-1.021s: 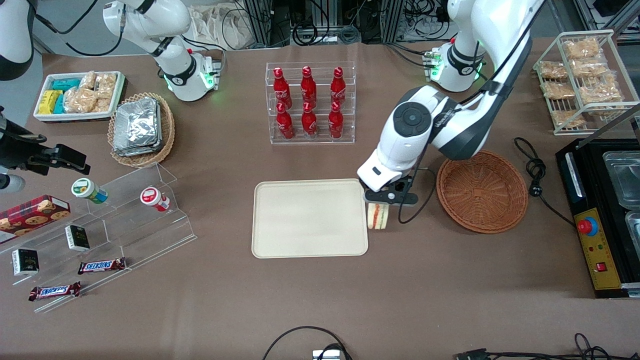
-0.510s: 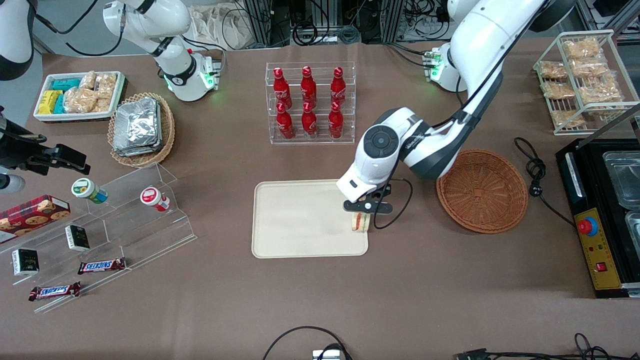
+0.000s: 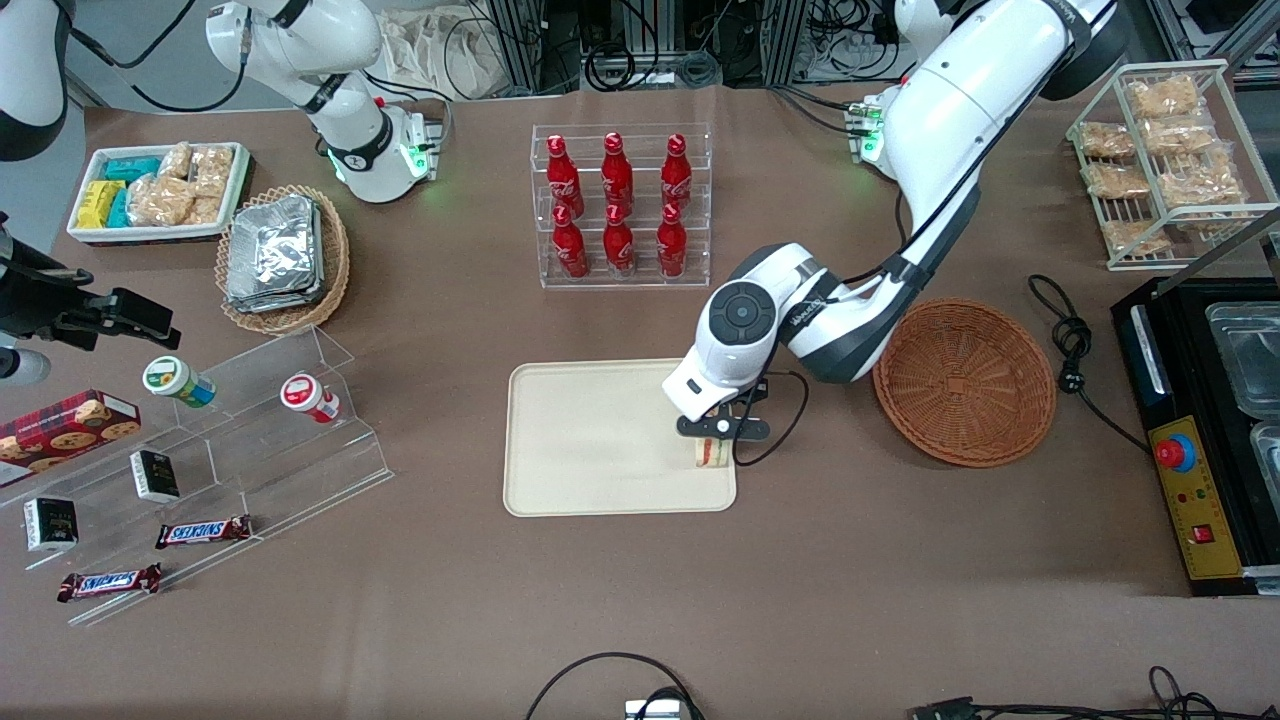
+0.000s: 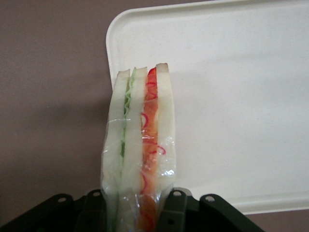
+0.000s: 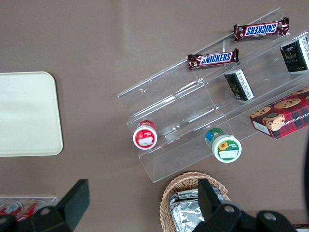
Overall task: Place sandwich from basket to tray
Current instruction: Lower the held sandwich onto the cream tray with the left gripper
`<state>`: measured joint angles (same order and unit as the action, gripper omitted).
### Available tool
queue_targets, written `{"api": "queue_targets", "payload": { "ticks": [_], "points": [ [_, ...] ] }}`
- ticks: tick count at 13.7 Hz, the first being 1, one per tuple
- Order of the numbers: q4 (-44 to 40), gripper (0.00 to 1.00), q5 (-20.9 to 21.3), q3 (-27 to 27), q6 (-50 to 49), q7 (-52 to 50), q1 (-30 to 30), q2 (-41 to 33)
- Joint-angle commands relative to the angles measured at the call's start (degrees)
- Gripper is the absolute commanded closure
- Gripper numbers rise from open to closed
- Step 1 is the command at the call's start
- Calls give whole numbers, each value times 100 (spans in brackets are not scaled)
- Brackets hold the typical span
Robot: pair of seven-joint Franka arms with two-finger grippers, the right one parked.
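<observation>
The sandwich (image 3: 711, 454), a plastic-wrapped white-bread wedge with red, orange and green filling, stands on edge in my left gripper (image 3: 712, 441). The gripper is shut on it, one finger (image 4: 174, 210) pressing each bread face of the sandwich (image 4: 140, 145). It hangs over the cream tray (image 3: 590, 440), just inside the rim nearest the basket. In the left wrist view the sandwich overlaps the tray's (image 4: 231, 96) rounded corner and the brown table. Whether it touches the tray I cannot tell. The reddish-brown basket (image 3: 965, 383) lies beside the tray toward the working arm's end, with nothing in it.
A clear rack of red bottles (image 3: 620, 205) stands farther from the camera than the tray. A stepped acrylic shelf (image 3: 250, 440) with snacks is toward the parked arm's end. A black machine (image 3: 1200, 430) and a cable (image 3: 1075, 345) lie past the basket.
My gripper has carried the sandwich from above the table between basket and tray to over the tray's edge, toward the parked arm's end and slightly nearer the camera.
</observation>
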<state>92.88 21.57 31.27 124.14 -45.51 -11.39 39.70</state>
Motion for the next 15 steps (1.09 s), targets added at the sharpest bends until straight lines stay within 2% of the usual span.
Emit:
{"api": "queue_targets", "payload": {
  "ticks": [1,2,15],
  "points": [
    [-384,63,295,11,-127,-336,-257,310],
    [-506,63,304,-15,-127,-353,-406,362],
    [-569,59,427,-24,-127,-520,-566,609]
  ]
}}
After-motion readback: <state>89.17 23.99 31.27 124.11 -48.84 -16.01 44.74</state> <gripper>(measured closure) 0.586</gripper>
